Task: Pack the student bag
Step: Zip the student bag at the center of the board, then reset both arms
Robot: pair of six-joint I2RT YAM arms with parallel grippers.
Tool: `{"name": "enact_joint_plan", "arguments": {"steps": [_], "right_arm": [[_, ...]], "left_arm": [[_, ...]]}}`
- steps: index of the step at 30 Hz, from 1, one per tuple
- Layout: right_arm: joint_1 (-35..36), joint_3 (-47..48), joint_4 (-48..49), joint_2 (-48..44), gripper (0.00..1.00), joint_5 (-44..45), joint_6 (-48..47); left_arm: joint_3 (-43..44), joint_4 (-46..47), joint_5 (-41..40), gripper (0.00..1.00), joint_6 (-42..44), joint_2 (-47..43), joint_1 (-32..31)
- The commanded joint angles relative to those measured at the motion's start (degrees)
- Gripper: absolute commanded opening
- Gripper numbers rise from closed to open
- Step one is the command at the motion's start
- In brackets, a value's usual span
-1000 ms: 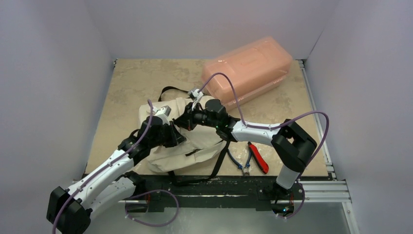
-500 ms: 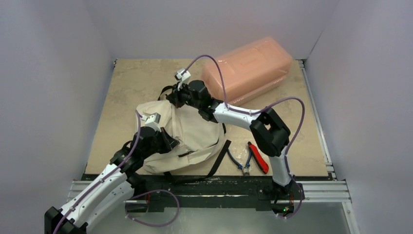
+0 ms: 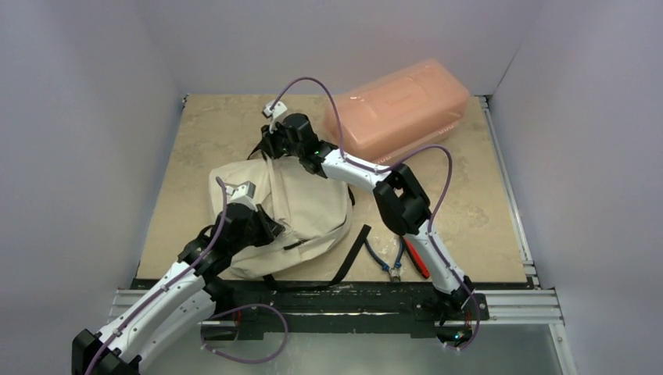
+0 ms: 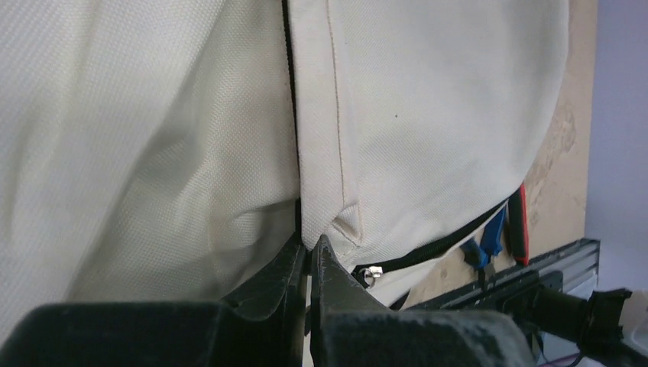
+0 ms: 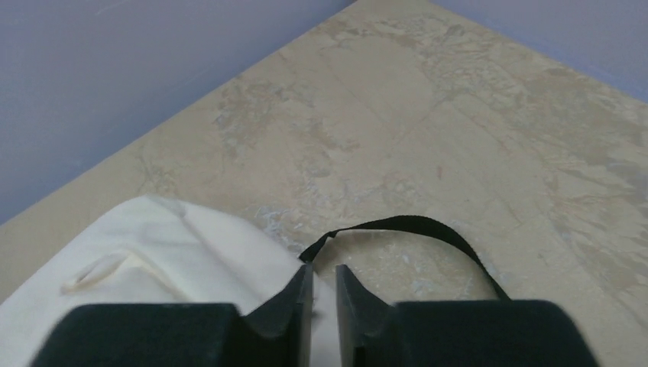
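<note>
The student bag (image 3: 301, 209) is a cream fabric backpack with black straps, lying flat near the table's front left. My left gripper (image 3: 264, 226) is shut on a fold of its fabric beside a black zip; the left wrist view shows the jaws (image 4: 309, 251) pinching a cream corner, with a silver zip pull (image 4: 372, 274) just right of them. My right gripper (image 3: 268, 145) sits at the bag's far edge. In the right wrist view its jaws (image 5: 324, 277) stand nearly closed with cream fabric (image 5: 153, 260) between them, and a black strap loop (image 5: 413, 226) lies just beyond.
A translucent pink plastic box (image 3: 400, 109) stands at the back right. Blue-handled pliers (image 3: 385, 259) and a red-handled tool (image 3: 417, 256) lie on the tan table (image 3: 211, 133) at the front right. Grey walls close in three sides.
My right arm has reached farther back and left, drawing the bag's top edge with it and stretching the bag out. My left gripper has pulled back a little toward the front left.
</note>
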Motion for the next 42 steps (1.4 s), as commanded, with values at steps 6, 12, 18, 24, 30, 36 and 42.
{"name": "enact_joint_plan", "arguments": {"steps": [6, 12, 18, 24, 30, 36, 42], "right_arm": [[-2.75, -11.14, -10.94, -22.33, 0.6, 7.47, -1.16], [-2.82, -28.37, -17.37, -38.35, 0.69, 5.86, 2.76], [-2.73, -48.68, -14.85, -56.59, 0.77, 7.18, 4.54], [-2.75, -47.49, -21.09, -72.13, 0.88, 26.2, 2.85], [-2.77, -43.85, -24.82, -81.89, 0.92, 41.81, -1.58], [-2.75, -44.95, -24.77, -92.12, 0.99, 45.85, -4.23], [-2.81, -45.04, -25.34, -97.22, 0.99, 47.95, -5.16]], "left_arm": [[8.4, -14.5, 5.9, 0.38, 5.19, 1.35, -1.06], [16.09, -17.11, 3.81, 0.57, 9.08, 3.52, -1.04], [25.54, -21.04, 0.38, 0.67, 14.07, 5.18, -0.98], [39.76, -24.47, -9.61, 0.72, 22.18, 1.53, -0.98], [48.93, -21.74, -16.98, 0.73, 29.41, -2.89, -0.97], [50.3, -18.78, -20.11, 0.73, 32.67, -6.41, -1.0], [51.22, -19.47, -21.82, 0.73, 33.11, -7.12, -0.93]]}}
